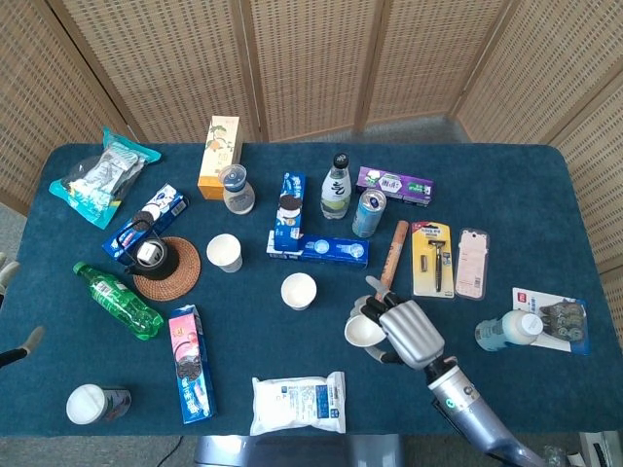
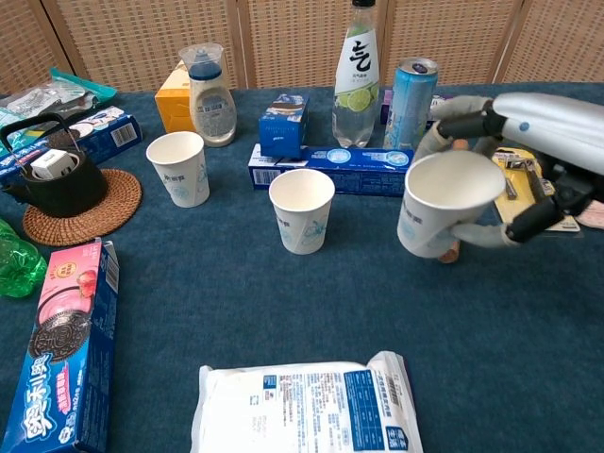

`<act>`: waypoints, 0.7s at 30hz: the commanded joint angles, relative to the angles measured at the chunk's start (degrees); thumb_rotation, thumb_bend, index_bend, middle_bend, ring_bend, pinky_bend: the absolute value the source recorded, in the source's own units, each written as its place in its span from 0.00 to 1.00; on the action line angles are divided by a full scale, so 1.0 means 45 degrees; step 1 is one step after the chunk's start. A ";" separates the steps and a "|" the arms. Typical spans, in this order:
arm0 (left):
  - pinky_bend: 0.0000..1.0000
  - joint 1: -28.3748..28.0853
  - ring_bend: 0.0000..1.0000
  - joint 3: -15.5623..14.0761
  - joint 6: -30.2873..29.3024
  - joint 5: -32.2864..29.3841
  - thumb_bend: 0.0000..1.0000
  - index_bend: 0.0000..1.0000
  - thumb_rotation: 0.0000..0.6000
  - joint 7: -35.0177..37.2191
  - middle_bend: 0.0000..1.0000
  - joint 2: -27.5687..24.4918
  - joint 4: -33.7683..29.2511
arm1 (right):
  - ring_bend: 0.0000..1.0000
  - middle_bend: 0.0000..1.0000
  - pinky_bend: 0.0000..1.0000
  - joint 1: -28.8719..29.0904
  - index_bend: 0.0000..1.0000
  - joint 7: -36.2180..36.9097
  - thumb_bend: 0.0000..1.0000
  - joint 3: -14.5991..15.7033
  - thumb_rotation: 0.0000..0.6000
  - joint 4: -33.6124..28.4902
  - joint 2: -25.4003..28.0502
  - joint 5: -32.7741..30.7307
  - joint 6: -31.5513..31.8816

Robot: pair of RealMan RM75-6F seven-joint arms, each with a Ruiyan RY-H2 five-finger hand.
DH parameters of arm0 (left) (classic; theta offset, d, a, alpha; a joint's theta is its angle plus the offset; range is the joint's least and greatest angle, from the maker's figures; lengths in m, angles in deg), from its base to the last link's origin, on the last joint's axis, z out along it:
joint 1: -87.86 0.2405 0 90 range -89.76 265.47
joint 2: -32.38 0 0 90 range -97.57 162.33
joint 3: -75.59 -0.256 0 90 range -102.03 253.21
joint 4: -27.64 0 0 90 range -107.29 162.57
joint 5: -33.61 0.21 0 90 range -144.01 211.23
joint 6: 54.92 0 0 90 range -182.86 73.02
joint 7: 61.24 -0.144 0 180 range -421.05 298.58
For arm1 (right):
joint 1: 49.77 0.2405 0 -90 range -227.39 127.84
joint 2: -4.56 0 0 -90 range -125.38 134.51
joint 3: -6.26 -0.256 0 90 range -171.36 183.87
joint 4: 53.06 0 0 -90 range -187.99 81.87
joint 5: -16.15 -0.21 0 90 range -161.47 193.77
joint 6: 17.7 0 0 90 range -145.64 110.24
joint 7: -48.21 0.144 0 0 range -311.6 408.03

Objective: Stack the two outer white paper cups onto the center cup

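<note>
- The right hand [image 2: 514, 160] grips 1 white paper cup [image 2: 442, 204], fingers wrapped round its wall, holding it in the air above the blue table [image 2: 283, 311]; the cup tilts a little, its open mouth up.
- In the head view the same held cup [image 1: 365, 332] sits to the right of the center cup [image 1: 299, 290] and apart from it, with the right hand [image 1: 407, 331] to the right of it.
- The center cup [image 2: 302, 209] stands upright on the cloth, just in front of a long blue box [image 2: 332, 170].
- The left outer cup [image 2: 177, 168] stands upright too, beside a woven coaster [image 2: 85, 215] that carries a small black kettle [image 2: 52, 176].
- The left hand is seen only in part (its open fingers and thumb show at the head view's left edge).
- Behind the cups stand a clear bottle with a lime label [image 2: 356, 80] and a blue can [image 2: 411, 94], side by side.
- A brown cylinder [image 1: 392, 255] lies near the right hand, partly hidden by it.
- A white and blue packet [image 2: 307, 404] lies flat at the near edge, and a pink cookie box [image 2: 58, 344] lies left of it.
</note>
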 commanded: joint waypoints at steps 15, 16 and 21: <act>0.00 -0.0028 0.00 -0.0002 0.0105 -0.0062 0.32 0.00 1.00 0.0026 0.00 0.0007 0.0036 | 0.06 0.33 0.39 0.2856 0.35 -0.2324 0.36 -0.2563 1.00 -0.0437 -0.1719 -0.3566 -0.1757; 0.00 -0.0025 0.00 -0.0003 0.0106 -0.0066 0.32 0.00 1.00 0.0044 0.00 0.0001 0.0033 | 0.06 0.33 0.39 0.2968 0.35 -0.2411 0.36 -0.2592 1.00 -0.0455 -0.1825 -0.3778 -0.1823; 0.00 0.0001 0.00 0.0038 0.0054 -0.0093 0.32 0.00 1.00 0.0257 0.00 -0.0102 0.0024 | 0.06 0.32 0.39 0.3621 0.35 -0.3003 0.37 -0.2648 1.00 -0.0059 -0.2356 -0.4303 -0.2005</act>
